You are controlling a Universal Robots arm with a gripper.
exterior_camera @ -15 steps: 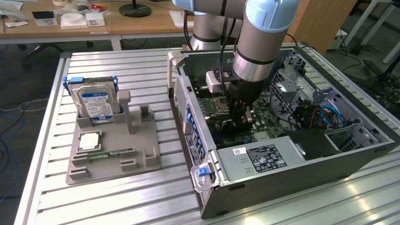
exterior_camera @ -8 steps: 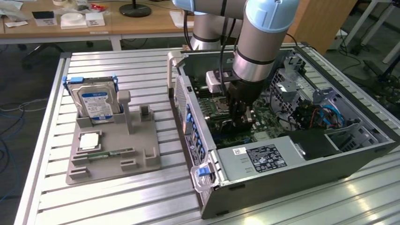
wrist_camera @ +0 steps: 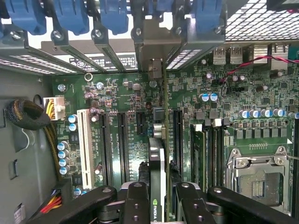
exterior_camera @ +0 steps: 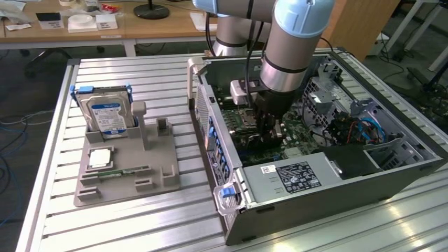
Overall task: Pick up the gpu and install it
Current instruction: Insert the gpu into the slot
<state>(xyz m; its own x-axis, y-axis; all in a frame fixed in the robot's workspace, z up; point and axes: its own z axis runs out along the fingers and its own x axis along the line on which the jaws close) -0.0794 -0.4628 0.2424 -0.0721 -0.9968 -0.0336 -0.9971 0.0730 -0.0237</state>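
Note:
The gpu (wrist_camera: 158, 156) is seen edge-on in the wrist view, a thin card with a black cooler and a green logo patch. It stands upright over the motherboard (wrist_camera: 121, 93), between two long black slots. Its silver bracket end (wrist_camera: 155, 67) reaches the rear slot openings. My gripper (wrist_camera: 161, 205) is shut on the card, with a black finger (wrist_camera: 135, 200) on each side. In the exterior view my gripper (exterior_camera: 269, 134) is deep inside the open computer case (exterior_camera: 336, 184), low over the board. I cannot tell whether the card's edge sits in a slot.
Blue slot latches (wrist_camera: 70, 16) line the case's rear wall. A CPU socket (wrist_camera: 254, 179) and a white slot (wrist_camera: 85, 140) lie on either side. Outside the case, a grey holder (exterior_camera: 126, 178) carries a silver hard drive (exterior_camera: 106, 113), a chip (exterior_camera: 100, 156) and a memory stick (exterior_camera: 126, 171).

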